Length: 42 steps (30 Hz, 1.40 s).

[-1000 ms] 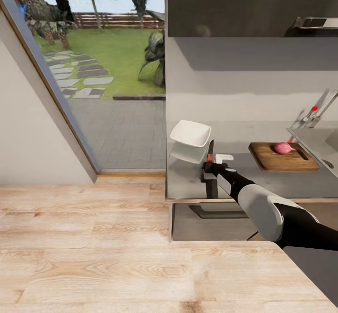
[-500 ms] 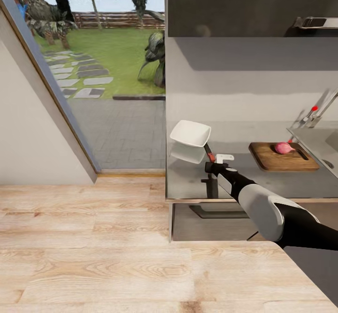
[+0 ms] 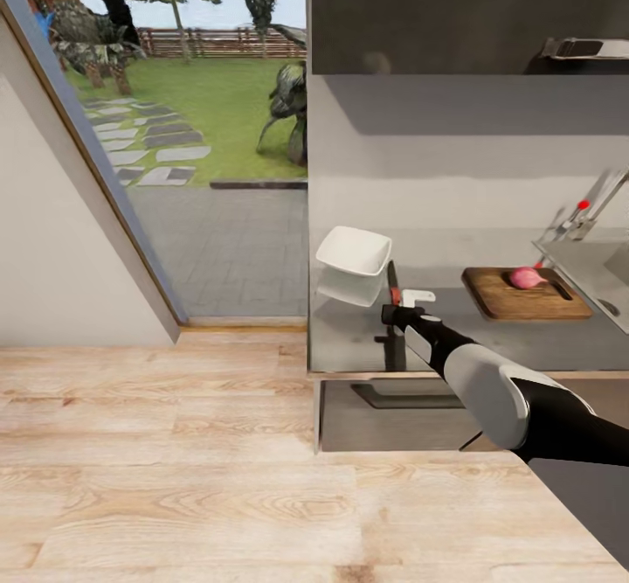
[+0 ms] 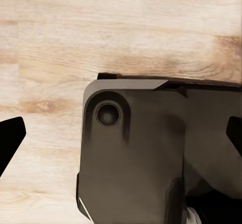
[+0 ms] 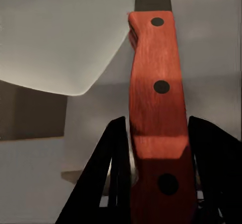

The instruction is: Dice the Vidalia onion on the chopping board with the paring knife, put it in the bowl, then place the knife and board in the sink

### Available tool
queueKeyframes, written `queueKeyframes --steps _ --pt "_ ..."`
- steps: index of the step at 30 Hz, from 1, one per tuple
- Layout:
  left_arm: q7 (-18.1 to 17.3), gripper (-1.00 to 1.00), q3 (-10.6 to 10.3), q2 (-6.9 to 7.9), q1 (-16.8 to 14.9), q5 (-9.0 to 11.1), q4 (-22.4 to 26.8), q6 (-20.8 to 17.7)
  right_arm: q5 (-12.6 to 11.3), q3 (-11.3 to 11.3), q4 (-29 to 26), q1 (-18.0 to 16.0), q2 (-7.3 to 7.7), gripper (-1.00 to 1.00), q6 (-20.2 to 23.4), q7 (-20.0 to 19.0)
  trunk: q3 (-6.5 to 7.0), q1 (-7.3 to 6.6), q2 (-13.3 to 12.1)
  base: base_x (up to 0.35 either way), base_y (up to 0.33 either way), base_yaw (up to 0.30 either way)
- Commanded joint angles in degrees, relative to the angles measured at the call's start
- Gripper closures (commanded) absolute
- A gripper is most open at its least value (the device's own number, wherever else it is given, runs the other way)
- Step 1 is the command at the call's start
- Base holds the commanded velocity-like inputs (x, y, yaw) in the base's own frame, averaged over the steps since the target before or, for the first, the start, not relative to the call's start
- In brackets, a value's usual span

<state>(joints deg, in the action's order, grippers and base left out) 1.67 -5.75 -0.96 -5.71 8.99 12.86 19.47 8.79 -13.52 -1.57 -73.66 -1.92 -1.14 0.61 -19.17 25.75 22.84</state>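
My right gripper (image 3: 395,308) is shut on the paring knife (image 3: 393,284), just right of the white bowl (image 3: 354,251) on the grey countertop (image 3: 349,343). In the right wrist view the red-orange handle (image 5: 159,113) runs between the dark fingers (image 5: 103,183), with the bowl (image 5: 55,32) close beside the blade. A pinkish Vidalia onion (image 3: 525,278) lies on the brown chopping board (image 3: 524,301) further right. The sink (image 3: 603,270) and its faucet (image 3: 584,207) show at the right edge. My left gripper (image 4: 122,136) hangs open over the robot's base.
A glass door on the left opens onto a garden. Light wood floor (image 3: 175,461) lies before the counter. A dark upper cabinet (image 3: 463,6) hangs above the backsplash. The counter's left end (image 3: 313,338) stands just left of the bowl.
The knife blade leaned toward the bowl half a second ago and now stands straighter. The right arm has barely moved. The camera has shifted slightly.
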Motion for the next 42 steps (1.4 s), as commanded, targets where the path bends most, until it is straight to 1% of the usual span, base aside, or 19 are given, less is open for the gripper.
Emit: queueKeyframes --steps 1,17,33,42 --pt "0.2 -1.0 -0.5 0.03 0.0 0.5 0.0 0.2 0.1 -1.1 0.2 0.0 -0.01 1.0 0.2 0.1 -0.03 0.04 0.1 0.0 -0.13 0.0" --pt "0.2 -1.0 -0.5 0.06 -0.1 0.5 0.0 0.2 0.1 -1.0 0.2 0.0 -0.01 1.0 0.2 0.1 1.12 0.04 0.1 0.0 -0.267 0.0" --pt "0.2 -1.0 -0.4 0.08 -0.1 0.6 0.0 0.2 0.1 -1.0 -0.5 0.0 -0.25 1.0 0.1 0.0 2.53 0.04 0.1 0.0 -0.018 0.0" --pt "0.2 -1.0 -0.4 0.08 -0.1 0.6 0.0 0.2 0.4 -0.9 -1.0 0.0 -0.05 1.0 0.5 0.1 3.33 0.04 0.1 0.0 0.0 0.0"
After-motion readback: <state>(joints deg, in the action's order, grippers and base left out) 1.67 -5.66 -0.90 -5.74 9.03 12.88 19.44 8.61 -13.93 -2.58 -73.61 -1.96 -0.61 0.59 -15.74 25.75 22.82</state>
